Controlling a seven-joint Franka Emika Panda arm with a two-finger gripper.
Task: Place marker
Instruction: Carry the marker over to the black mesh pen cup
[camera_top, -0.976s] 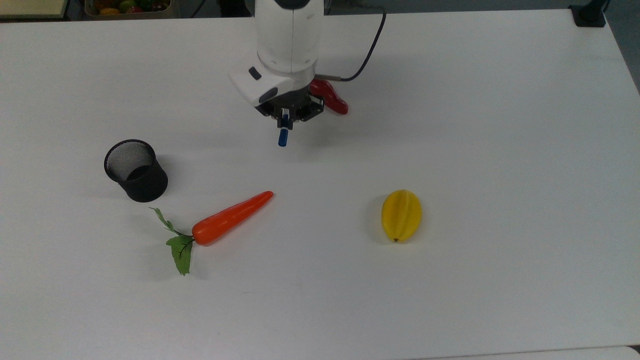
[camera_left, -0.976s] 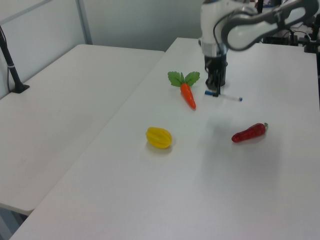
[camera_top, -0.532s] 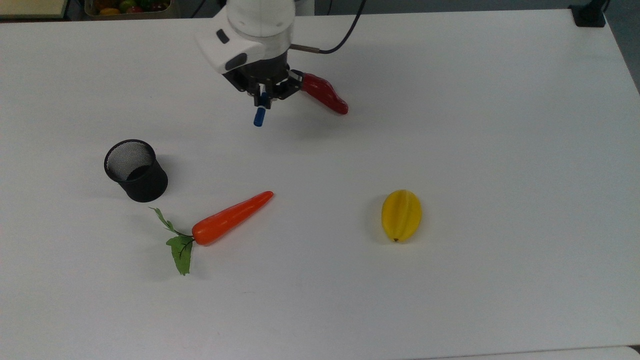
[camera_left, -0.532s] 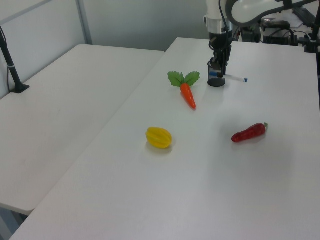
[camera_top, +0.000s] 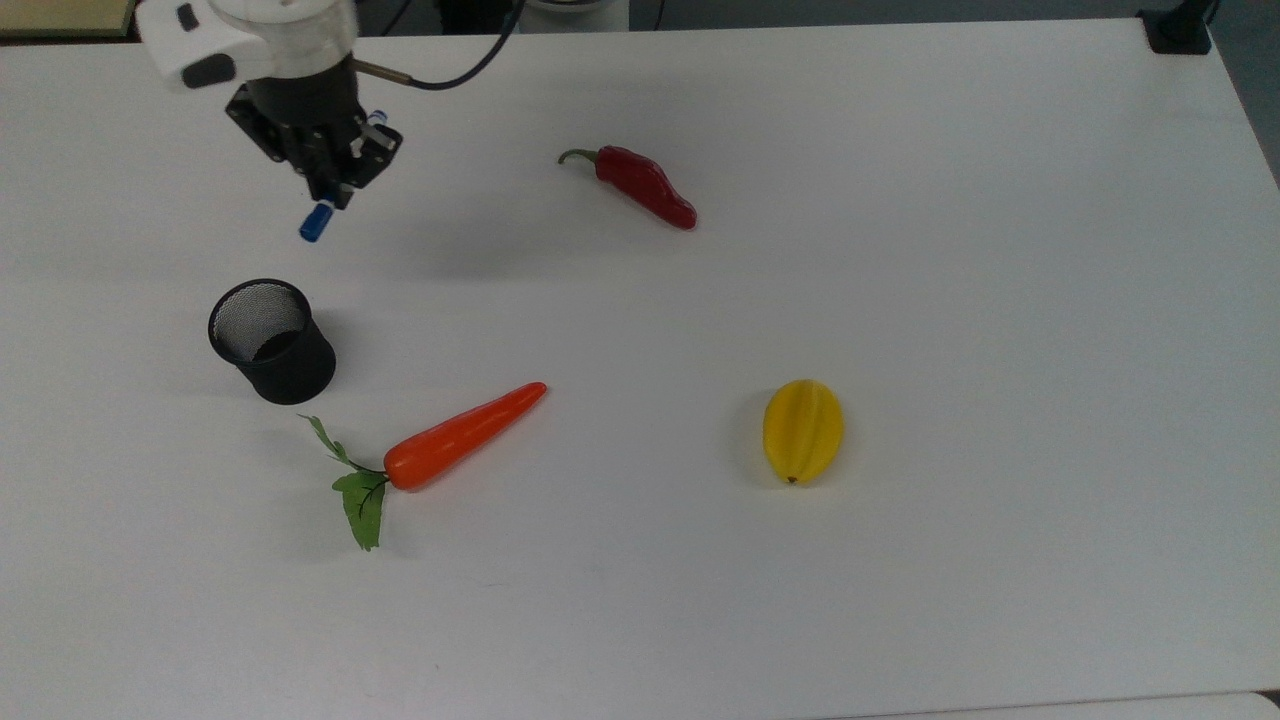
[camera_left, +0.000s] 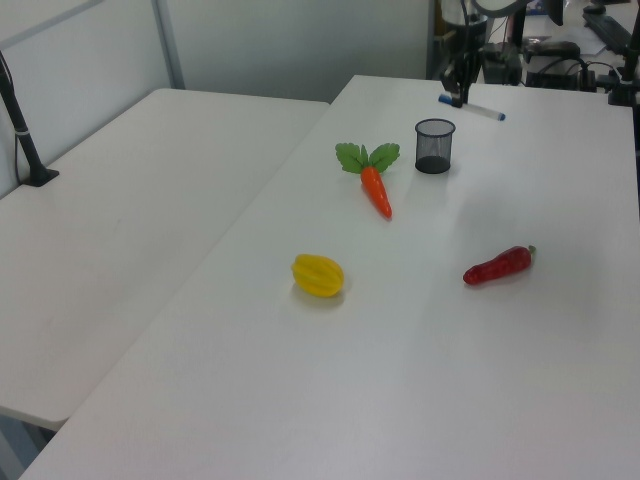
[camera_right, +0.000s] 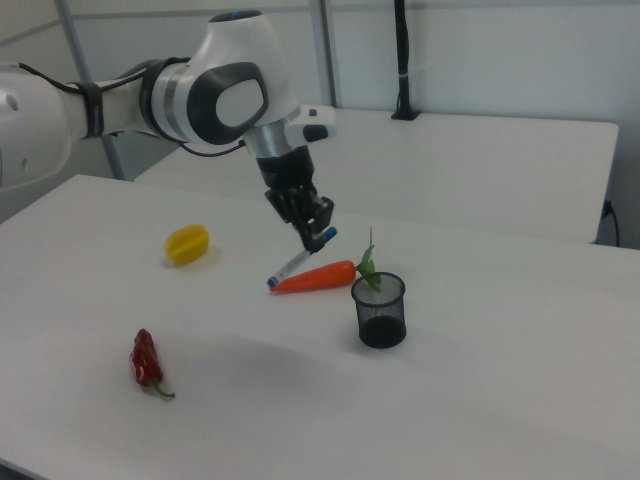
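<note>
Up close in the right view, a red pepper (camera_right: 146, 362) lies on the white table (camera_right: 480, 400). Next comes the black mesh cup (camera_right: 379, 309), then the carrot (camera_right: 315, 276). High over the table, the gripper (camera_right: 318, 228) pinches the marker (camera_right: 300, 259), which hangs tilted in the air. Farther back sits a yellow fruit (camera_right: 186, 243). So the marker is picked up but not put down yet, probably into the cup.

Obstacles on the white table (camera_top: 900, 250): black mesh cup (camera_top: 271, 341), with carrot (camera_top: 465, 436) near it; red chili pepper (camera_top: 645, 186) and yellow starfruit (camera_top: 803, 430) well apart. Wide bare tabletop lies between them and toward the top view's right.
</note>
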